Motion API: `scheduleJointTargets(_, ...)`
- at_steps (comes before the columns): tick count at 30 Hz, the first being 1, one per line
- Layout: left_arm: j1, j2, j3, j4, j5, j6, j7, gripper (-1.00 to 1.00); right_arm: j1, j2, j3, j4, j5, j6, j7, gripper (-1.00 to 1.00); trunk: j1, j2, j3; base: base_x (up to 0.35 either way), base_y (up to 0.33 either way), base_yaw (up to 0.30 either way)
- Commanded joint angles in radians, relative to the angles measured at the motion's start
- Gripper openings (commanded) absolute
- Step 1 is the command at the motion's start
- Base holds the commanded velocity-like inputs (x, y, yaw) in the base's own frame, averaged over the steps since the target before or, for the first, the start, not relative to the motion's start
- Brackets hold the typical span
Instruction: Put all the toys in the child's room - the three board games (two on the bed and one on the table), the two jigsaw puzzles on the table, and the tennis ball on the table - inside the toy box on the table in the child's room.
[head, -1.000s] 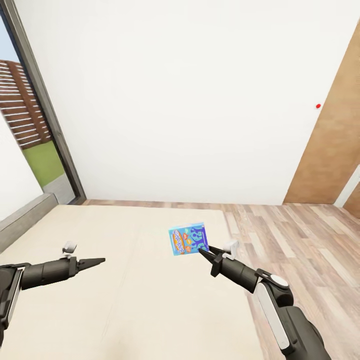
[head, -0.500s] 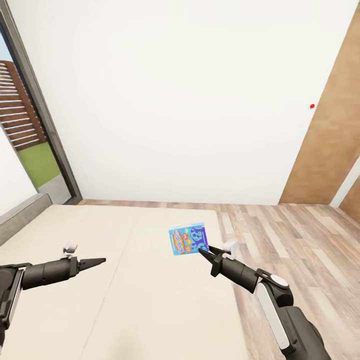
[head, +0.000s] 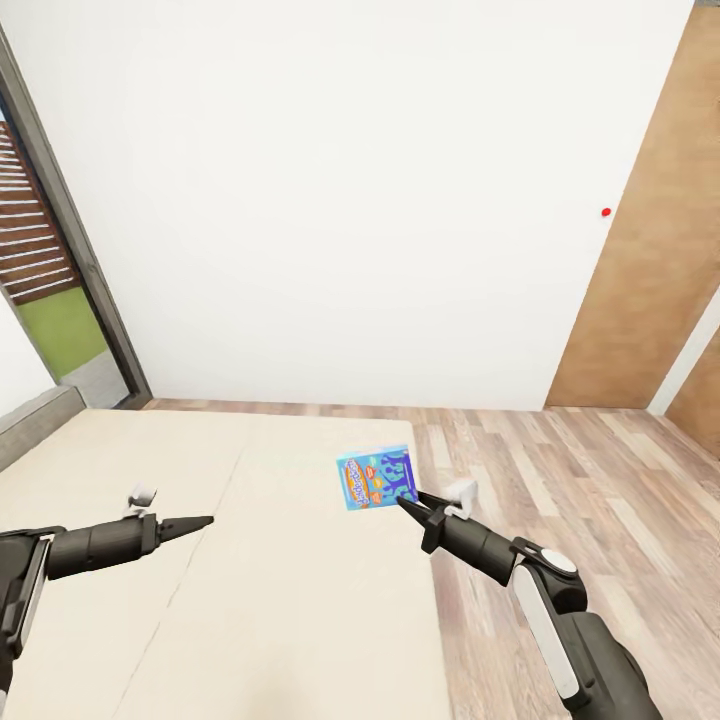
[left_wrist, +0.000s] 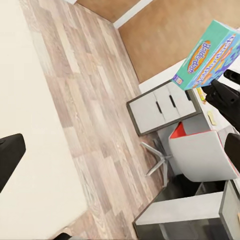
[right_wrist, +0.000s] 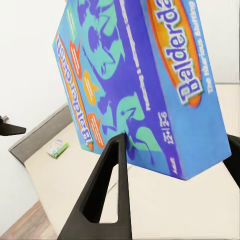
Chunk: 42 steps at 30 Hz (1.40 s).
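The bed (head: 250, 560) spreads cream beneath both arms, beside plank floor (head: 580, 480). The right gripper (head: 408, 505) holds the blue game (head: 376, 478) up above the bed, fingers pinching its lower corner. A second game (right_wrist: 58, 148) lies on the bed. The left gripper (head: 200, 521) hovers, fingers pressed together.

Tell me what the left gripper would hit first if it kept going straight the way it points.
Probably nothing soon. The left gripper points sideways above the bed, toward the blue board game held by the right gripper. That box looks like the first thing in line, though depth is unclear and it may pass beside it.
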Motion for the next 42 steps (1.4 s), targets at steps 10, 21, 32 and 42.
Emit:
scheduleJointTargets(10,-0.001,0.000,0.001,-0.001,-0.010,0.011,-0.009,1.00,-0.001,-0.001,0.000,0.000,-0.008,0.010,-0.001,-1.00,0.001,-0.002,-0.002,0.000,-0.307,0.069)
scheduleJointTargets(21,-0.001,-0.009,0.002,-0.001,-0.010,0.011,-0.009,1.00,-0.001,-0.001,0.001,0.000,-0.003,0.010,-0.001,-1.00,0.001,-0.002,-0.002,0.000,-0.307,0.248)
scheduleJointTargets(32,-0.001,-0.011,0.001,-0.001,-0.010,0.010,-0.009,1.00,-0.001,-0.001,0.001,-0.001,-0.001,0.010,-0.001,-1.00,0.001,-0.002,-0.002,0.000,-0.307,0.283)
scheduleJointTargets(42,-0.001,-0.011,0.001,-0.001,-0.010,0.010,-0.009,1.00,-0.001,-0.001,0.001,-0.002,-0.001,0.007,-0.001,-1.00,0.001,-0.002,0.002,0.000,-0.306,0.257)
